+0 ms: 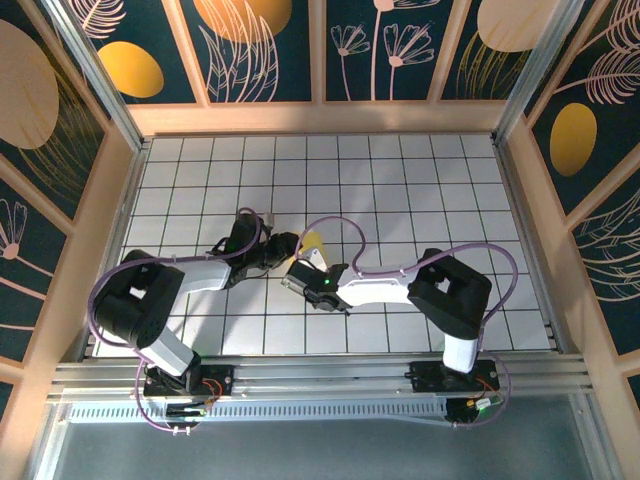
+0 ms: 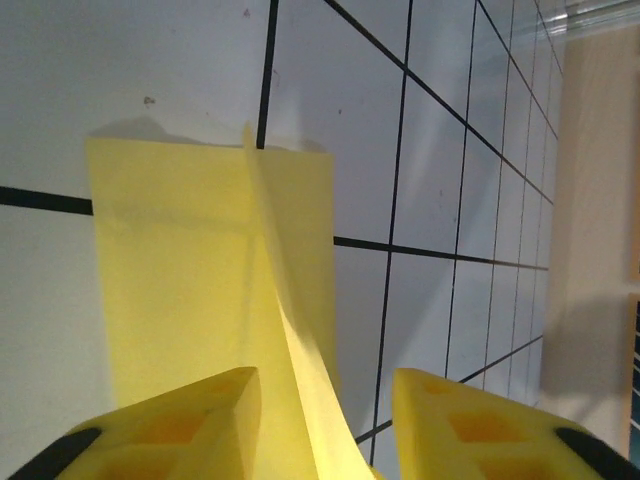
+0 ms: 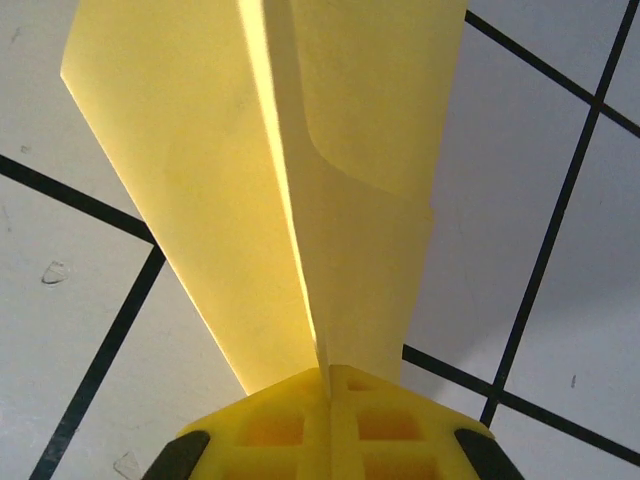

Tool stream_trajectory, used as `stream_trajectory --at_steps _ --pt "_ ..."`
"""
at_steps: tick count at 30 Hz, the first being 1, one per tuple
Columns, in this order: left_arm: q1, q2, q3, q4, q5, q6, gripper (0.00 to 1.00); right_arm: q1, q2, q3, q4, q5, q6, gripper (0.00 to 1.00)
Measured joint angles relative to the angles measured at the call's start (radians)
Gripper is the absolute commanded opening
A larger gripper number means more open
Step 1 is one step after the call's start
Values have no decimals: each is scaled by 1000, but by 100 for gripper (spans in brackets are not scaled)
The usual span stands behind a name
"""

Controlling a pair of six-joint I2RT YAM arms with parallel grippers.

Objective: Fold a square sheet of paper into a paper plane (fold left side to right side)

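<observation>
At mid-table, right claw (image 3: 326, 378) pinches paper plane (image 3: 190, 160) along its crease; left claw (image 2: 325, 398) stands parted astride that crease.

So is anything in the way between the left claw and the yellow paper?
Nothing I can see. The left claw is open, with a raised fold of the yellow paper running into the gap between its fingers. The right claw is shut on the paper too.
</observation>
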Motion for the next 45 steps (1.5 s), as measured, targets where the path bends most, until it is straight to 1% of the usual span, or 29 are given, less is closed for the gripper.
stream_trajectory --at_steps 4,10,14,18,21,24,26,29,35,45 --pt "38 -92 0 -61 -14 30 56 0 0 0 0 -12 -4 0" --pt "140 -240 -24 -143 -26 77 59 -25 -3 0 2 -101 -35 0" --pt "166 -297 -48 -209 -27 117 60 -82 -21 -2 16 -236 -63 0" --pt "166 -313 -74 -246 -22 152 60 -158 -47 -32 66 -416 -84 0" --pt "166 -313 -113 -246 -5 162 60 -217 -62 -63 110 -550 -91 0" --pt "164 -301 -155 -230 27 158 56 -266 -67 -88 151 -664 -93 0" --pt "156 -286 -174 -214 42 150 55 -290 -67 -103 176 -725 -95 0" --pt "119 -248 -180 -184 60 141 55 -315 -67 -121 206 -797 -99 0" --pt "44 -152 -160 -125 67 114 54 -322 -66 -135 223 -860 -102 0" --pt "13 -22 -76 -68 68 93 51 -325 -62 -135 226 -877 -106 0"
